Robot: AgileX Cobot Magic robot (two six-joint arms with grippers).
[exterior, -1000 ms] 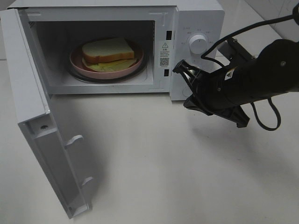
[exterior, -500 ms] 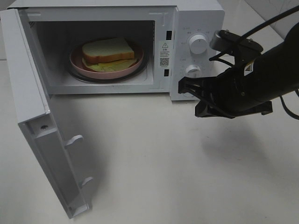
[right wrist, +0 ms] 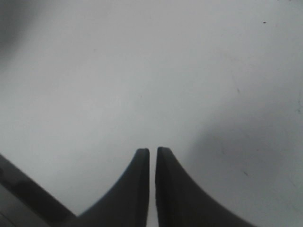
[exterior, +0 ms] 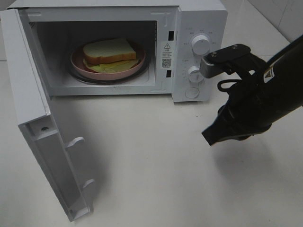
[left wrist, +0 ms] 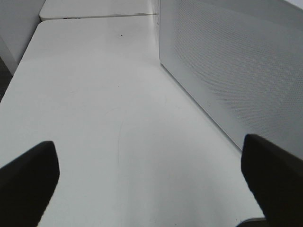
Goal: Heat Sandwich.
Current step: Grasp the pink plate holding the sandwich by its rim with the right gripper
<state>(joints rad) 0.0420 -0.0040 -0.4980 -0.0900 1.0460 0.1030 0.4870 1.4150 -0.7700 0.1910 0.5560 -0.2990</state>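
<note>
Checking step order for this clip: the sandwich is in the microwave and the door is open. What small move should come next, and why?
Probably start swinging the door shut. The sandwich sits on the pink plate inside the microwave, the door stands wide open, and the right gripper is empty, nearly closed, above the table.

The microwave casing and door present as smooth white plastic or painted sheet with a low sheen, while the panel in the left wrist view carries a fine dotted texture. The table is smooth, matt white and faintly scuffed. The pink plate is glossy, the sandwich bread matt and porous, the right gripper matt black, and the bracket on its arm bare grey metal.
</note>
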